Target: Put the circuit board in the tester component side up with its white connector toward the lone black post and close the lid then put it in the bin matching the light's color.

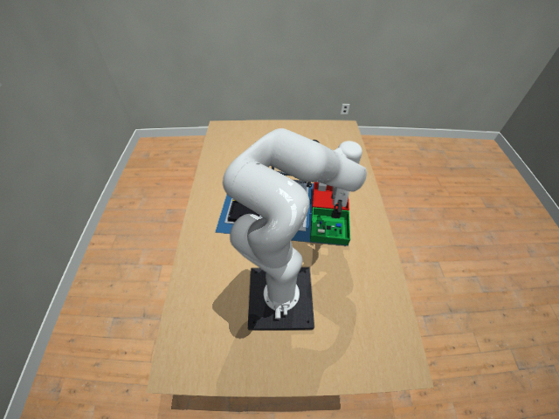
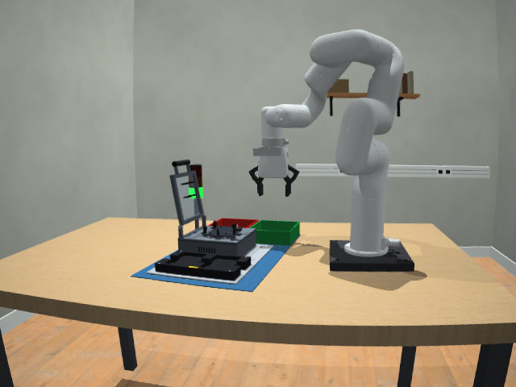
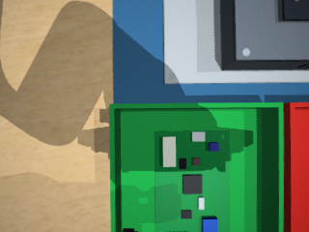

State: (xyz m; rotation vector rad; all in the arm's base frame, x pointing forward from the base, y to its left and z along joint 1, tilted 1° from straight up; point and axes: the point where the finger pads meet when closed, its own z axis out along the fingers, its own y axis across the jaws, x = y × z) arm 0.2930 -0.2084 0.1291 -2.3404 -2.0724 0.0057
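The green circuit board (image 3: 190, 181) lies flat, component side up, inside the green bin; it also shows in the top view (image 1: 329, 226). The green bin (image 2: 276, 231) sits next to the red bin (image 2: 235, 222). My gripper (image 2: 272, 188) is open and empty, well above the green bin. The tester (image 2: 216, 241) stands with its lid (image 2: 187, 200) raised. The signal light (image 2: 194, 192) behind the lid glows green. The black tray (image 2: 204, 266) sits in front of the tester.
Tester and tray rest on a white plate on a blue mat (image 2: 208, 270). The red bin (image 3: 296, 166) touches the green bin's right side in the wrist view. The arm's black base (image 2: 371, 255) stands right of the bins.
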